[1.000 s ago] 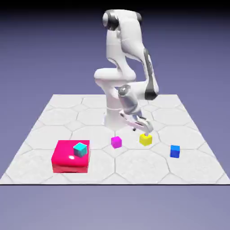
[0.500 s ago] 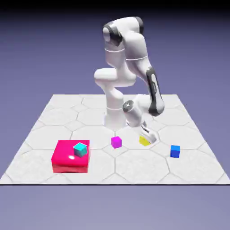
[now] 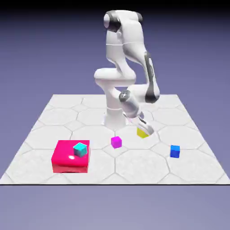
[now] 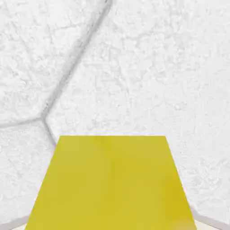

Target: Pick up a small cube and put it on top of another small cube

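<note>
My pincer (image 3: 145, 129) grips the yellow cube (image 4: 112, 184) above the pale tabletop (image 3: 90, 128), the magenta cube (image 3: 116, 142) and blue cube (image 3: 174, 151) standing apart. I judge it light, stiff and perhaps slick, best held squarely by opposite flat sides, around the middle.

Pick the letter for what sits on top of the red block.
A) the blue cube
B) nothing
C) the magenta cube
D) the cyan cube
D: the cyan cube rests on the red block, while the magenta cube and blue cube are on the table.
</note>
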